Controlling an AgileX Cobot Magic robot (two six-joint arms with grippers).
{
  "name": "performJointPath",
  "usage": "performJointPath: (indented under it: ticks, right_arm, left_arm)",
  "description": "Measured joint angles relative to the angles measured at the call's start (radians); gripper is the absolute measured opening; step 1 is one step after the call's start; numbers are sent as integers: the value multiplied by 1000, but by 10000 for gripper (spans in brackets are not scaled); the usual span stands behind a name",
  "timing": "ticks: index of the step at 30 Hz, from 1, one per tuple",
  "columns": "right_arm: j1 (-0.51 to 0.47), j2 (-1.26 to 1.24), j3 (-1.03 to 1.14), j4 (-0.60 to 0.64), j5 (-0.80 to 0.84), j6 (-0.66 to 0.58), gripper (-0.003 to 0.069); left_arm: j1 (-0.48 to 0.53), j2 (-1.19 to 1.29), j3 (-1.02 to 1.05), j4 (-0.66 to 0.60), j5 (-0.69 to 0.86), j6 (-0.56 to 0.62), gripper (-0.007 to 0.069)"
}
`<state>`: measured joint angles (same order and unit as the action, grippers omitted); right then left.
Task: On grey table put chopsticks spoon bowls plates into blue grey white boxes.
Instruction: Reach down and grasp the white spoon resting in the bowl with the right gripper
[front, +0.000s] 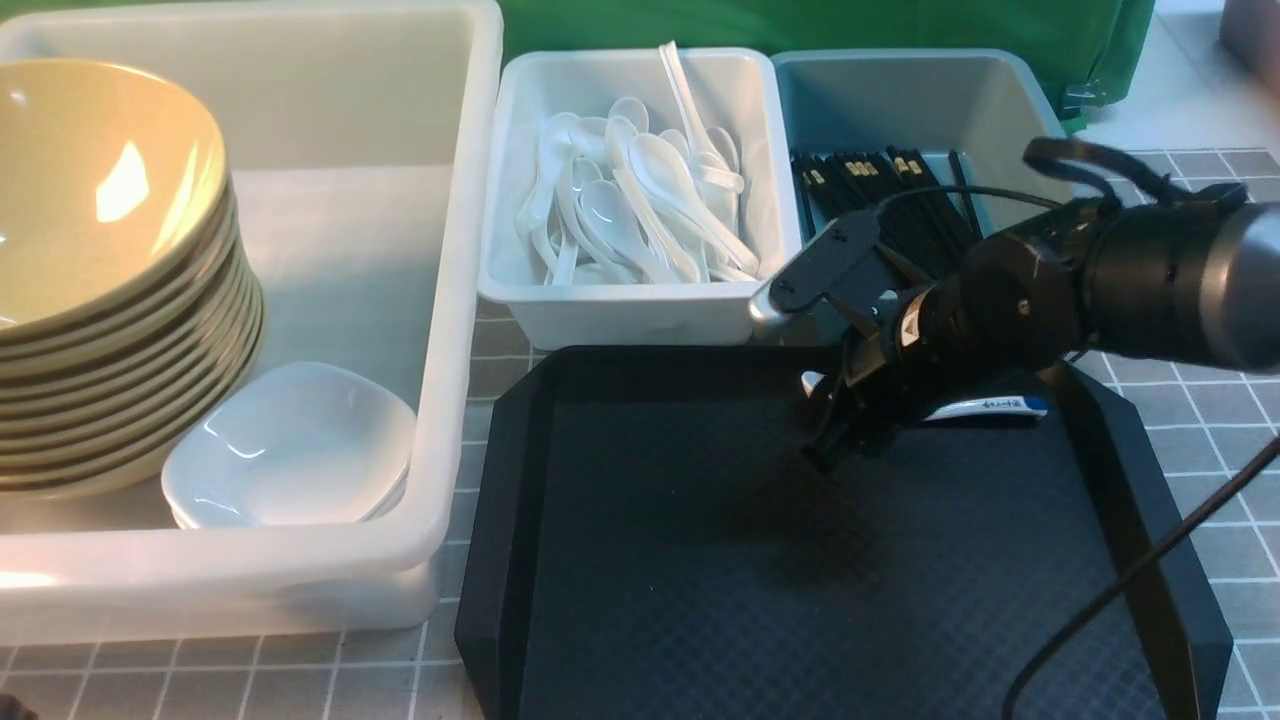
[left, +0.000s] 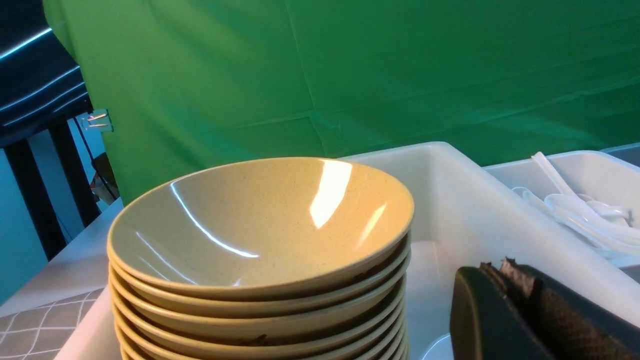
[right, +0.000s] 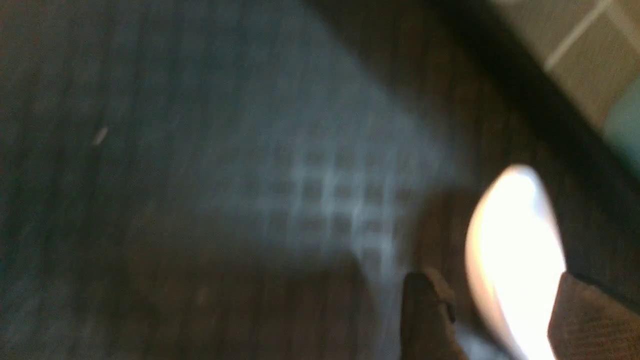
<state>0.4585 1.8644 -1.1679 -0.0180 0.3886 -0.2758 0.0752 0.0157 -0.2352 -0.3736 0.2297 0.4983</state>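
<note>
The black textured plastic tray (front: 700, 560) lies nearest, on the grey gridded table (front: 1210, 430). Over its far right part the right gripper (front: 845, 430) reaches in from the side. The white glossy soup spoon with blue writing and a dark blue handle tip (front: 985, 407) juts out level behind it, with its bowl between the fingers (right: 425, 310). The right wrist view is smeared, but the grip is still closing: the bright spoon bowl is loose rather than clamped. Taking it at the bowl end leaves the long handle free to trail.

Just beyond the tray's far edge stands the small pale white rectangular plastic bin (front: 630, 320), heaped with plain all-white spoons (front: 620, 210). That makes it the likely home for this one, and the lift will need to clear the bin's near wall.

Beside it, the blue-grey plastic bin (front: 1000, 90) holds the long thin black chopsticks (front: 880, 180), laid lengthwise so they fit. The large translucent white plastic tub (front: 470, 200) on the left takes the bulky pieces. It holds a leaning stack of wide tan-yellow bowls (front: 100, 200), with small squarish white plates (front: 290, 450) nested at its foot.

The left gripper (left: 500, 265) hangs in front of the tub, facing the bowls. Its pads are pressed together on nothing, and I judge it parked clear of the working arm.
</note>
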Motion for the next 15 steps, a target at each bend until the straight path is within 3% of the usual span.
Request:
performJointPath:
  ticks: [4, 9, 12, 15]
  right_arm:
    - [0, 52, 0, 0, -54, -5, 308]
    - [17, 43, -15, -4, -28, 40, 90]
    - [75, -27, -46, -3, 31, 43, 81]
    - [145, -110, -106, 1, -60, -10, 81]
  left_arm:
    - [0, 0, 0, 0, -2, 0, -8]
    - [0, 0, 0, 0, -2, 0, -8]
    - [0, 0, 0, 0, -2, 0, -8]
    - [0, 0, 0, 0, -2, 0, -8]
